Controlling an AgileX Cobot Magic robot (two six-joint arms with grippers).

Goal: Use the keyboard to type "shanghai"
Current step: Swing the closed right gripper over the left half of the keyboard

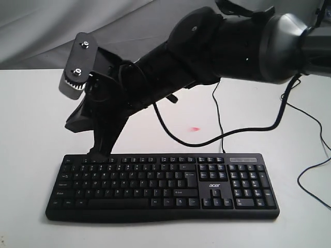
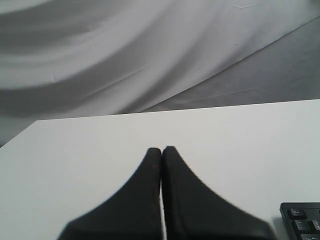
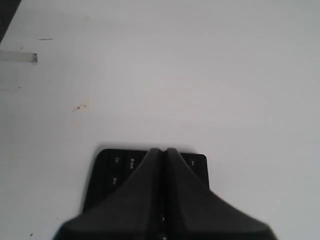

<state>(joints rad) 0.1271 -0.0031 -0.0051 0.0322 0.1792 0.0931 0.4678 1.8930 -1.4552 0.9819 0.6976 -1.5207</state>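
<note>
2 hands logged, both with fingers pressed flat together and nothing held between them.

Keyboard (image 1: 160, 183): lies flat on the white bench (image 1: 31, 129), near the front edge, number pad at the right end in the exterior view. Thin black cable (image 1: 221, 132) runs from its back edge away across the bench.

Right hand (image 1: 97, 152): its arm reaches across from the right side. The tip points down at the back rows near the keyboard's left end. Cannot tell which key, but it does not touch. The right wrist view has the hand (image 3: 162, 150) over the end of the keyboard (image 3: 112, 170).

Left hand (image 2: 161, 149): over bare bench, with 1 corner of the keyboard (image 2: 302, 220) nearby.

Small red mark (image 1: 195, 128) on the bench behind the keyboard.
</note>
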